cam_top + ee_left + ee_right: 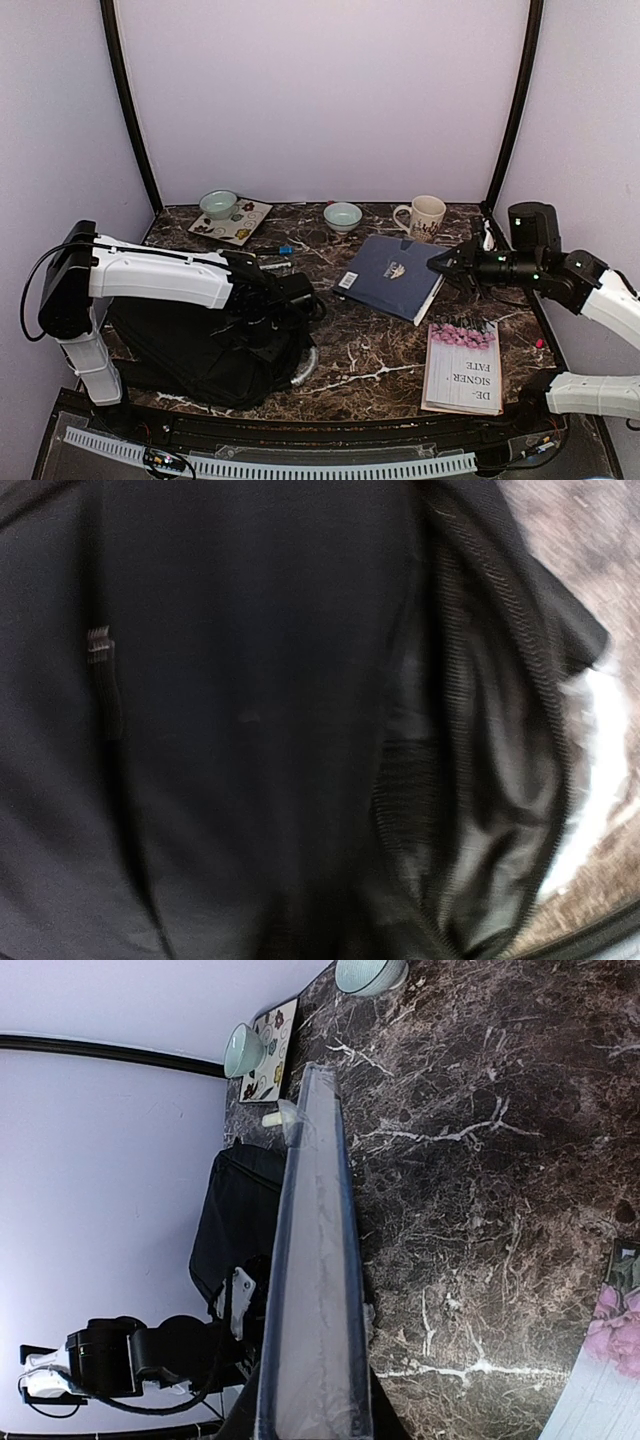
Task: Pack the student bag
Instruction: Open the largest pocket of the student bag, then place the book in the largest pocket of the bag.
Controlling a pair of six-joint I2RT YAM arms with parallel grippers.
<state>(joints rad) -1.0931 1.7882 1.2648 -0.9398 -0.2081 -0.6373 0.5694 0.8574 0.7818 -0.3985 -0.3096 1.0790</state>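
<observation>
Because the student bag (190, 350) is soft black fabric, it will sag and fold rather than hold a shape. I judge it light as it lies, flat and slack, and best taken by the grey handle (306, 364) or the firmer zip (480, 680) edge of its mouth, not by loose cloth. It lies at the near left corner of the worktop (380, 350), long axis along the near edge, handle end toward the middle. The left gripper (292, 300) hangs at the bag's far right corner, close over the parted zip. Its fingers show in no view, so I cannot tell how they stand. Past the middle, the right gripper (447, 263) pinches the right edge of the dark blue notebook (390, 275), tilting it up. A white book (462, 368) lies toward the near right corner.
</observation>
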